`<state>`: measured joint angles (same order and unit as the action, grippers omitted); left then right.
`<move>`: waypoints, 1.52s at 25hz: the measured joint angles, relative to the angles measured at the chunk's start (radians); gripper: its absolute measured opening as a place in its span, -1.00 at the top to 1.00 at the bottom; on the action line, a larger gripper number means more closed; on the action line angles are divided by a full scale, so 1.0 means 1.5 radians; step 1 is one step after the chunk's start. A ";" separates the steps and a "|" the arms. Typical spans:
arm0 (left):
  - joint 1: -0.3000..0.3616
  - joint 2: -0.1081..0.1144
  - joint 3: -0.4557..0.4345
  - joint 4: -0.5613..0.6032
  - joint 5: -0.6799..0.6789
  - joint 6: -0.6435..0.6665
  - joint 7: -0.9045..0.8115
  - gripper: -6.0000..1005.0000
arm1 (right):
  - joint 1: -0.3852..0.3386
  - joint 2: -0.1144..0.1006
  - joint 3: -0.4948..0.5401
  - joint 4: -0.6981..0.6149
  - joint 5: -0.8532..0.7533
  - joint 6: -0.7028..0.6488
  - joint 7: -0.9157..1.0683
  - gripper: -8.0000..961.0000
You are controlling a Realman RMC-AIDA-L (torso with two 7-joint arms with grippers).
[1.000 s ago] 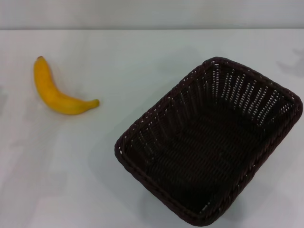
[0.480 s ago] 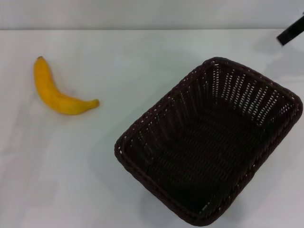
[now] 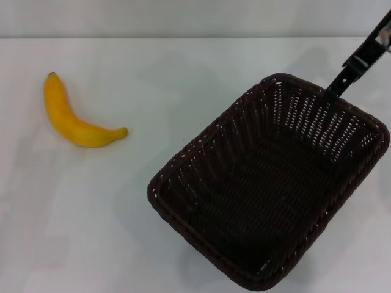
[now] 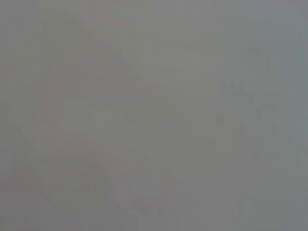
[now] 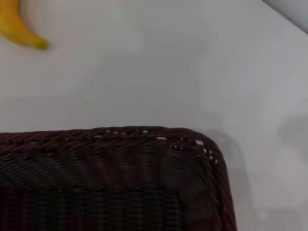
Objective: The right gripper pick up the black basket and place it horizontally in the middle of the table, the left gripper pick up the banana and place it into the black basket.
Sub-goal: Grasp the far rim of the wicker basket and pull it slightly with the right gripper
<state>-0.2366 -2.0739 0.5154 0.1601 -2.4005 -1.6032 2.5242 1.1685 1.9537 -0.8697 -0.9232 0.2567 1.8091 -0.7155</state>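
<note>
Since half a second ago: right gripper (image 3: 335, 87) advanced from the far right corner down to the far rim of the black basket (image 3: 269, 183); finger state cannot be told. Basket askew on right of surface (image 3: 183, 73), banana (image 3: 76, 119) well apart at left, left gripper unseen. Step in hand: basket pickup; next calls for closing on the braided rim, lifting, turning it square to centre.

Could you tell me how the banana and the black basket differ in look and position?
The banana is small, smooth, yellow and curved; the black basket is far larger, dark, woven and rectangular. The banana lies at the left, the basket at the right. Both rest on the table, ungripped.
</note>
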 joint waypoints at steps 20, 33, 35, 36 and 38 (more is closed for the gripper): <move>-0.006 0.004 0.001 0.011 0.009 0.007 0.018 -0.75 | 0.040 0.033 -0.099 0.203 -0.045 -0.176 0.067 -0.31; -0.003 0.004 -0.005 0.035 0.010 0.036 0.055 -0.75 | 0.056 0.037 -0.122 0.245 -0.056 -0.187 0.091 -0.25; -0.002 0.003 -0.005 0.044 0.010 0.037 0.055 -0.75 | 0.056 0.038 -0.118 0.245 -0.055 -0.183 0.095 -0.24; -0.001 0.003 -0.005 0.044 0.010 0.038 0.055 -0.75 | 0.056 0.038 -0.118 0.245 -0.055 -0.183 0.095 -0.01; -0.002 0.005 -0.005 0.045 0.010 0.038 0.055 -0.75 | 0.056 0.037 -0.112 0.240 -0.047 -0.180 0.112 0.29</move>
<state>-0.2400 -2.0671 0.5075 0.2273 -2.3857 -1.5460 2.6062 1.2530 2.0095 -1.0377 -0.5638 0.1864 1.5385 -0.5480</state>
